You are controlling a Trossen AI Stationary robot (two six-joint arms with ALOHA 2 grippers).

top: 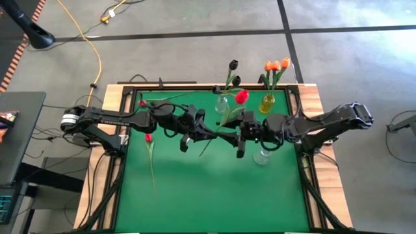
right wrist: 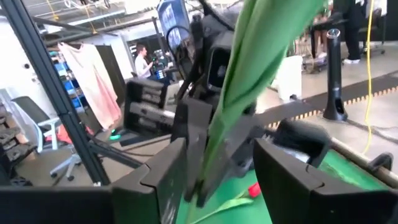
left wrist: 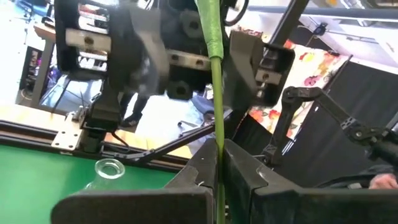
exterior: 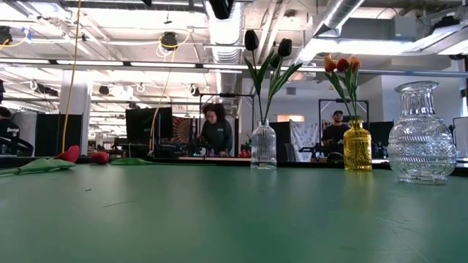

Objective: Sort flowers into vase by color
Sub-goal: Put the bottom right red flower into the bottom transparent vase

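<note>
You have a red tulip held up over the middle of the green table — a small red head on a long thin green stem with a leaf, passed between the two arms. Its long axis runs slanted: head toward the far side near the vases, stem end down toward the near-left. The left gripper has its jaws pressed together on the stem, which rises straight between its fingers in the left wrist view. The right gripper faces it from the right with jaws spread, the leaf passing between its fingers without a clear pinch. Around it, on the far side: a clear vase with near-black tulips, a yellow vase with orange tulips, and an empty cut-glass vase at the right, close by the right arm. Two more red tulips lie on the left part of the table.
</note>
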